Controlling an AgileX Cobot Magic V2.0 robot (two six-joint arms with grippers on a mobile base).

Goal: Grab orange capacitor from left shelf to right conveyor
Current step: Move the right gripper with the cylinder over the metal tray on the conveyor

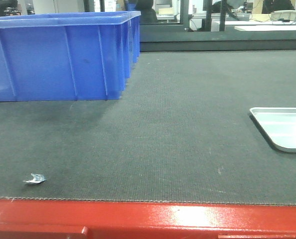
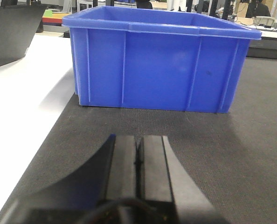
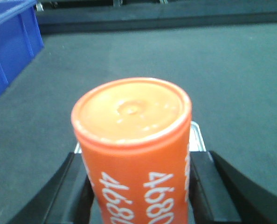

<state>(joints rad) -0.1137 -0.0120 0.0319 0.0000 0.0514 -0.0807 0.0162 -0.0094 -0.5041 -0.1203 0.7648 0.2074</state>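
The orange capacitor (image 3: 134,154), with white "4680" on its side, fills the right wrist view. My right gripper (image 3: 139,170) is shut on it, one black finger (image 3: 80,186) against each side, above the dark grey belt of the right conveyor (image 3: 231,79). A strip of silver tray (image 3: 197,137) shows just behind the capacitor. My left gripper (image 2: 138,151) is shut and empty, low over the belt (image 2: 222,154) in front of a blue bin. The conveyor's belt (image 1: 178,124) and red front frame (image 1: 153,219) show in the front view. The left shelf is out of view.
A large blue plastic bin (image 1: 58,55) stands on the belt at the back left; it also shows in the left wrist view (image 2: 157,60). A silver tray (image 1: 285,127) lies at the right edge. A small foil scrap (image 1: 35,179) lies front left. A white table (image 2: 22,88) borders the belt's left.
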